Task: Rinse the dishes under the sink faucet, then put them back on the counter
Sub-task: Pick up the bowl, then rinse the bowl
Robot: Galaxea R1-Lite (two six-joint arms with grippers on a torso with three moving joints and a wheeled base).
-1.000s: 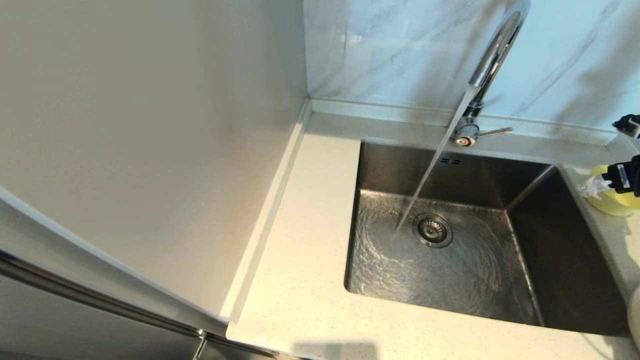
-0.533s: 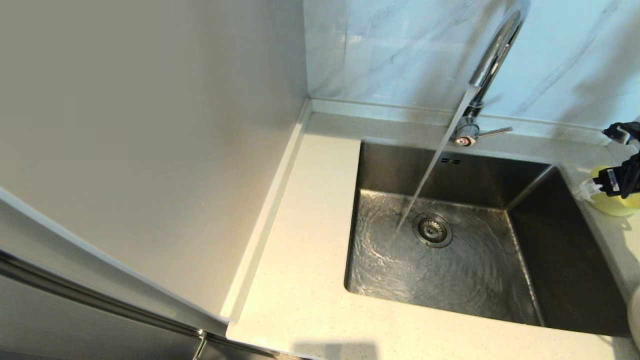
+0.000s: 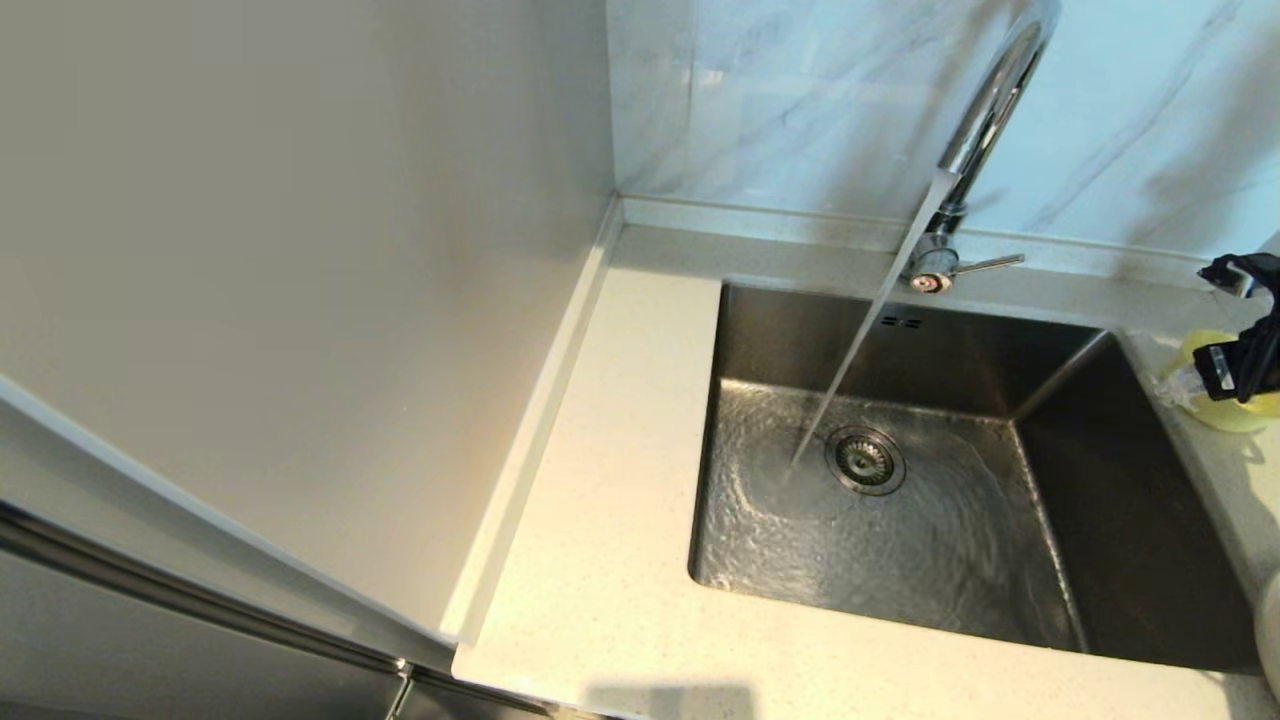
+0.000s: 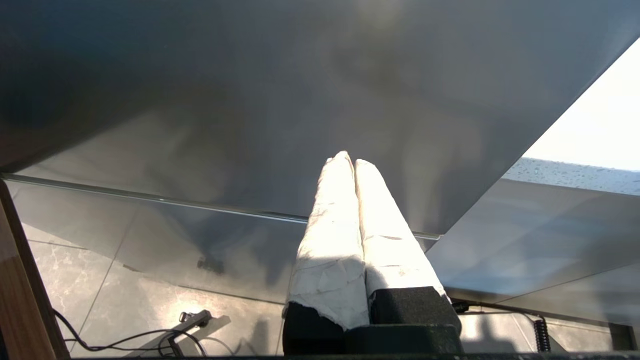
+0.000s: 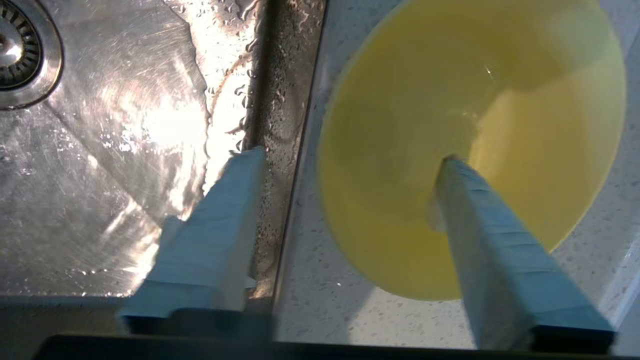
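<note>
Head view: since the earlier frame the right claw (image 3: 1235,320) has come a little further in from the right edge and settled lower over the small pale-yellow round bowl (image 3: 1225,410), which sits on the cream-white speckled stone worktop (image 3: 600,560) just right of the square brushed-steel sink (image 3: 1060,470). Water runs in a slanting stream from the tall chrome gooseneck faucet (image 3: 985,120) and spreads in ripples around the round metal drain strainer (image 3: 865,460). No plate or chopsticks can be made out.

Left wrist view: the left claw (image 4: 350,162), wrapped in white tape, is pressed closed on nothing, parked beside a smooth grey panel.

Right wrist view: the right claw (image 5: 350,155) stands apart, one taped finger (image 5: 225,210) over the wet sink edge, the other inside the bowl (image 5: 400,150), so the rim lies between them, not yet pinched.

Risk, as a judgement: the bowl looks smooth, glossy and thin-walled, and the sink edge is beaded with droplets. A pinch on one curved wall could slip or tip the bowl. The outer finger, close to the steel lip, might catch there and push the bowl along the slick stone.
</note>
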